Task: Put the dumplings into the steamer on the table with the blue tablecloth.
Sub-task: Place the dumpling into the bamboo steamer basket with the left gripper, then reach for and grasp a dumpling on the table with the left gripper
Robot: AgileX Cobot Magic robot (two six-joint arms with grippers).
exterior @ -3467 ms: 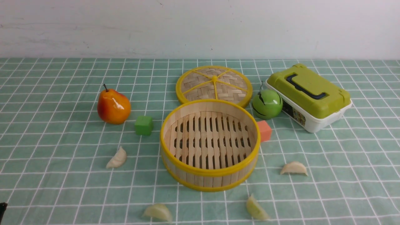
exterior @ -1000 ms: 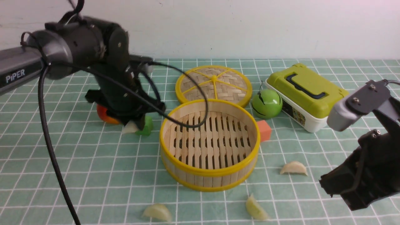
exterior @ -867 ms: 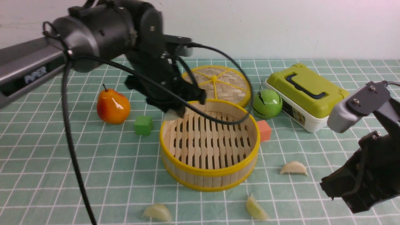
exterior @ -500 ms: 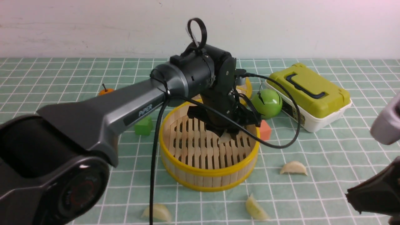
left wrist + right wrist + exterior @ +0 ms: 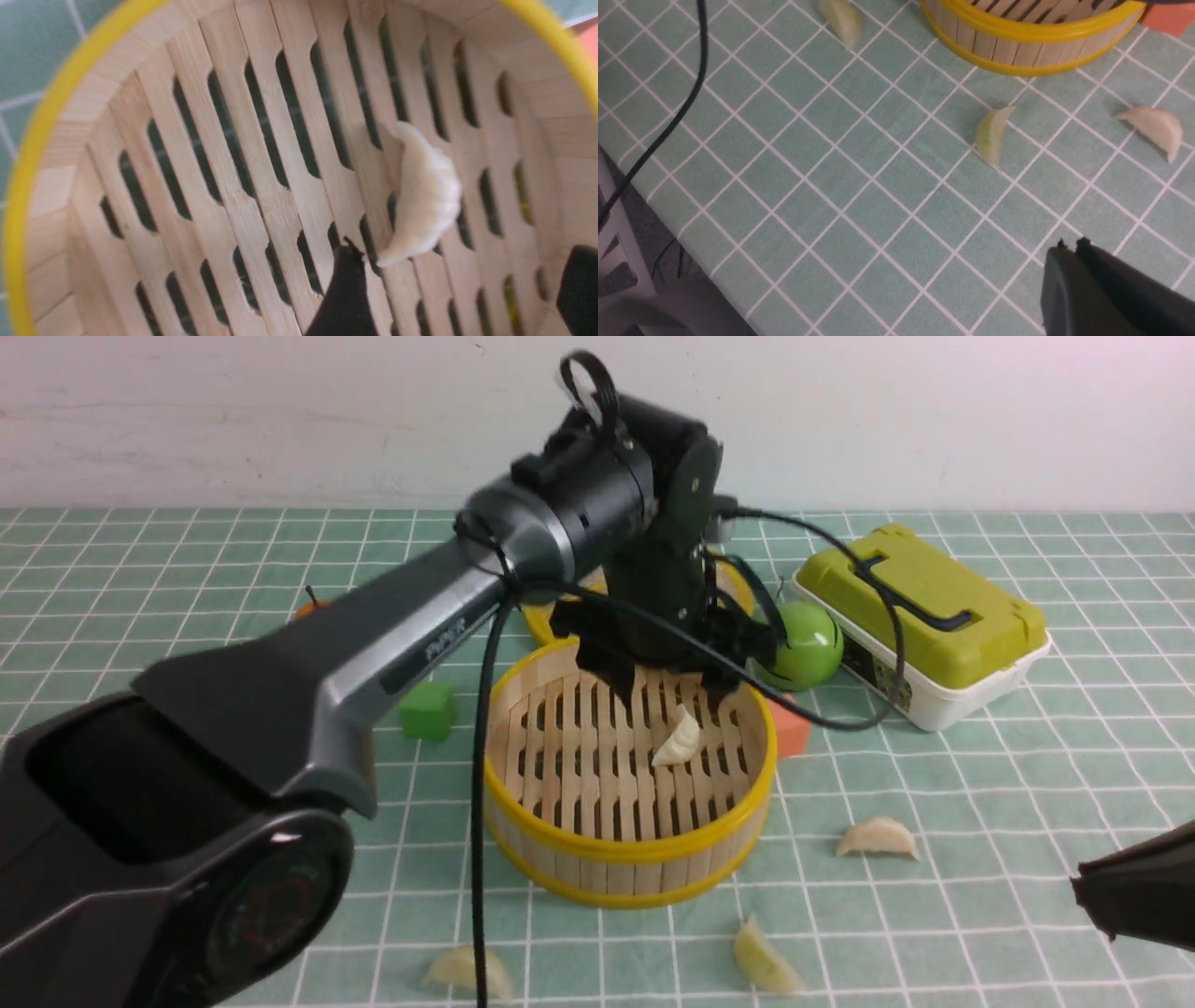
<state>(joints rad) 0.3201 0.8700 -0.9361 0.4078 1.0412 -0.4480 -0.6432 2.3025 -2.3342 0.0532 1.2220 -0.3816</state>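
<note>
The table with the blue tablecloth (image 5: 980, 784) bears the steamer (image 5: 625, 849) at its middle. The left gripper (image 5: 668, 695) hangs above the steamer, jaws spread and empty. The right gripper (image 5: 1071, 245) hovers over the cloth with its tips pressed together. One dumpling (image 5: 678, 742) lies on the steamer's slats. Three other dumplings (image 5: 878, 838) (image 5: 764, 959) (image 5: 462, 971) lie on the cloth.

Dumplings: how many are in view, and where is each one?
4 dumplings. One lies on the steamer floor; three on the cloth: one right of the steamer, one in front, one front-left, partly behind a cable.
</note>
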